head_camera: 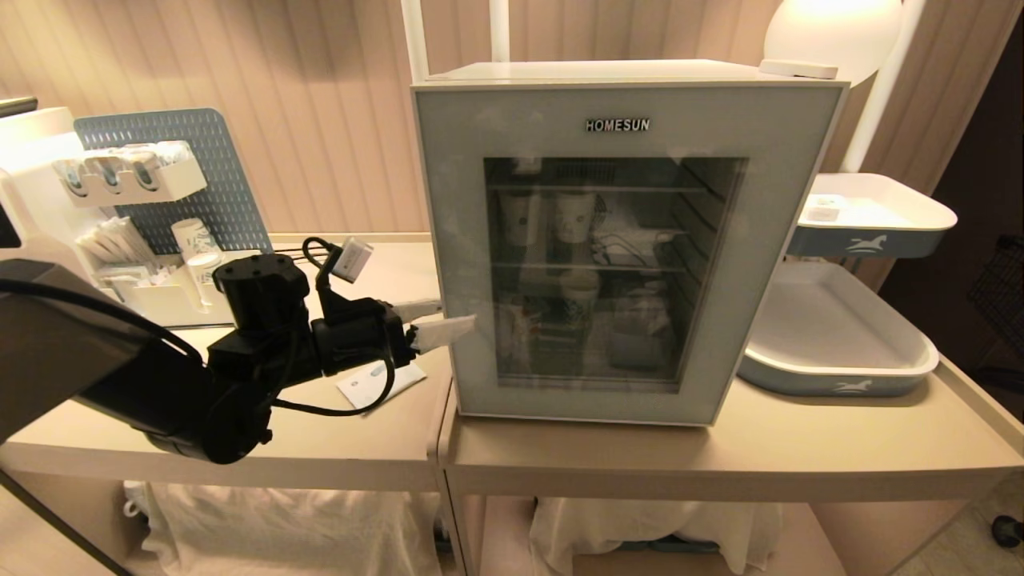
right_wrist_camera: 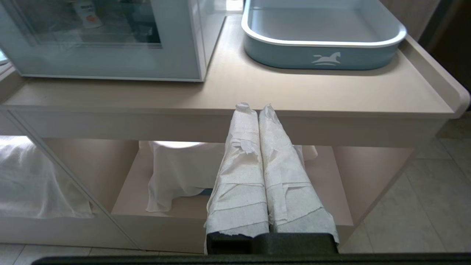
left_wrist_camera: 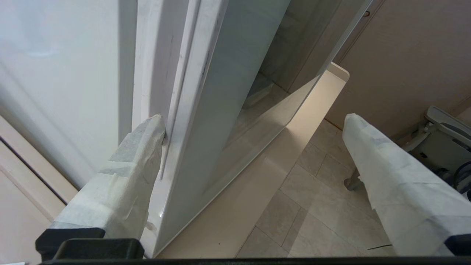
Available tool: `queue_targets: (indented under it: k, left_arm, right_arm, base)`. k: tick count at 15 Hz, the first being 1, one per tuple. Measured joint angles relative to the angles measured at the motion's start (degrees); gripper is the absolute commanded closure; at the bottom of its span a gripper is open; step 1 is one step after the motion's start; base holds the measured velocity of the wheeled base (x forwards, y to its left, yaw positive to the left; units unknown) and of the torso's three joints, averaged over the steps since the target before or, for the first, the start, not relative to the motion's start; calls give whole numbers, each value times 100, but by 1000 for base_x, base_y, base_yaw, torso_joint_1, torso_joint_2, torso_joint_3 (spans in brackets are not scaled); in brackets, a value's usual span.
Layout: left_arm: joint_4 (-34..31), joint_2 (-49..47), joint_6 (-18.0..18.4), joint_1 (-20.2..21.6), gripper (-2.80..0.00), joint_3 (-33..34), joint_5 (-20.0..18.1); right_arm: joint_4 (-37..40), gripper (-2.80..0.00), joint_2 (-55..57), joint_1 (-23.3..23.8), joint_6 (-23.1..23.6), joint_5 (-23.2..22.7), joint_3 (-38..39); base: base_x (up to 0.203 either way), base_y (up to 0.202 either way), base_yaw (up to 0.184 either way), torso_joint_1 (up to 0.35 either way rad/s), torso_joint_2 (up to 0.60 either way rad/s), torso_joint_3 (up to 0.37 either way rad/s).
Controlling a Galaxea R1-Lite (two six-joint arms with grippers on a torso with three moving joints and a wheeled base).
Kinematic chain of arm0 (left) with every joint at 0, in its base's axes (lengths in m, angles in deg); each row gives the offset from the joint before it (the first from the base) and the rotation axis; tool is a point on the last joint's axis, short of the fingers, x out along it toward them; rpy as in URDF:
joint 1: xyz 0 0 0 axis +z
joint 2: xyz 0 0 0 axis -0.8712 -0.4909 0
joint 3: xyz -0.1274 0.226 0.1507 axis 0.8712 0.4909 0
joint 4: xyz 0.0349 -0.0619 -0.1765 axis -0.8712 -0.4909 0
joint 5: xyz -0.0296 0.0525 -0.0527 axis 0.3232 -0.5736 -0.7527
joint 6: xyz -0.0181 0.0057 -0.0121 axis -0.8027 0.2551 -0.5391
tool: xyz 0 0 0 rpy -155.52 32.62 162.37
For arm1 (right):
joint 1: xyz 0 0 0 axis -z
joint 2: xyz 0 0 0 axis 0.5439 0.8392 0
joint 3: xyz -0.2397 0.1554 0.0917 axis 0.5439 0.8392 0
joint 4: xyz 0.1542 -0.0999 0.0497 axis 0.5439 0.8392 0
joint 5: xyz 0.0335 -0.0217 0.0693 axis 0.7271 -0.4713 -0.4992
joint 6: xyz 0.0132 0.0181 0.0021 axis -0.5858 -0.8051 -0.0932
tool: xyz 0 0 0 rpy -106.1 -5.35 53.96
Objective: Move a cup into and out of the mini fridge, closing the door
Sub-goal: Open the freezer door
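The white mini fridge (head_camera: 624, 74) stands on the table, and its glass door (head_camera: 616, 128) lies flat against the body. A small white tub with an orange mark, the cup (right_wrist_camera: 87, 14), shows dimly through the glass on the lowest shelf. My left gripper (head_camera: 454, 314) is open at the door's left edge. One taped finger (left_wrist_camera: 143, 147) touches the seam between the door (left_wrist_camera: 206, 121) and the fridge side, and the other finger (left_wrist_camera: 371, 154) hangs in front of the glass. My right gripper (right_wrist_camera: 256, 108) is shut and empty, low before the table edge.
Two blue-and-white trays (head_camera: 832, 376) (head_camera: 872, 224) sit right of the fridge. A rack with paper cups (head_camera: 192, 240) and a small packet (head_camera: 380, 384) lie on the left table. More cups stand on the fridge shelves. White cloths cover the lower shelves.
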Motion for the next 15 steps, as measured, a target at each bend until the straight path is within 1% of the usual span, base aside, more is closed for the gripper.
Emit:
queue_targets:
  k: [5,9,12,15]
  left_arm:
    - [-5,-39,11,0,-280,-8,23]
    - [8,101,-119,-23,-280,213,-30]
    - [-27,322,-196,-22,-280,463,-410]
    - [14,526,-190,-22,-280,692,-488]
  right_arm:
    - [1,0,0,-5,4,4,0]
    - [1,0,0,-4,4,1,0]
    - [-2,0,0,2,6,1,0]
    - [2,0,0,-4,4,1,0]
  base:
    - [0,0,0,0,0,0]
    - [0,0,0,0,0,0]
    - [0,0,0,0,0,0]
    - [0,0,0,0,0,0]
